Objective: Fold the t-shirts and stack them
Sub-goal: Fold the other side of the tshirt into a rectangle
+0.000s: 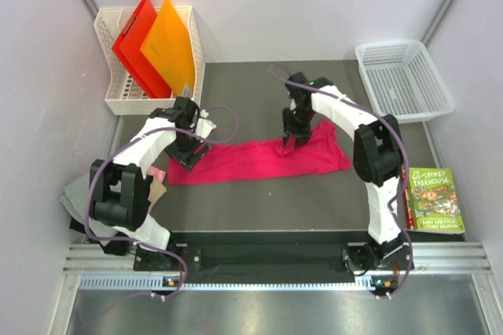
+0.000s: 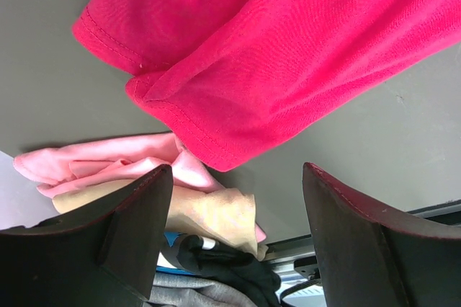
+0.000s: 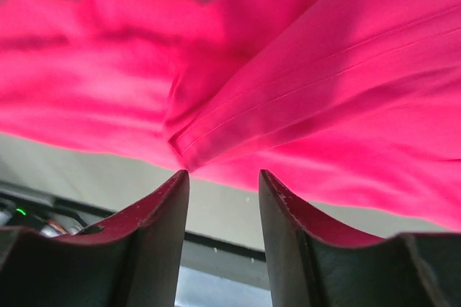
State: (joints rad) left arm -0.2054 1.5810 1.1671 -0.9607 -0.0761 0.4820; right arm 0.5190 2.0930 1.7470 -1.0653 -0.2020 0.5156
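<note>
We count one bright magenta-pink cloth t-shirt [image 1: 259, 160], lying flat at the centre of the dark table [image 1: 259, 209], and two tools over it. The left tool [image 2: 238, 174], at the shirt's 9 o'clock end, stands wide open and empty. The right tool [image 3: 223, 175], near the shirt's middle, stands partly open and grips nothing.

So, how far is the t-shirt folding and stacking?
Looks done: nothing yet; the small shirts, pale pink and tan among them, lie in a loose, unfolded heap at the left edge of the table. In hand: the magenta shirt lies as a long folded strip, with the left hand and right hand open over it, gripping nothing. Left: probably folding the strip shorter, then folding and stacking the rest.
</note>
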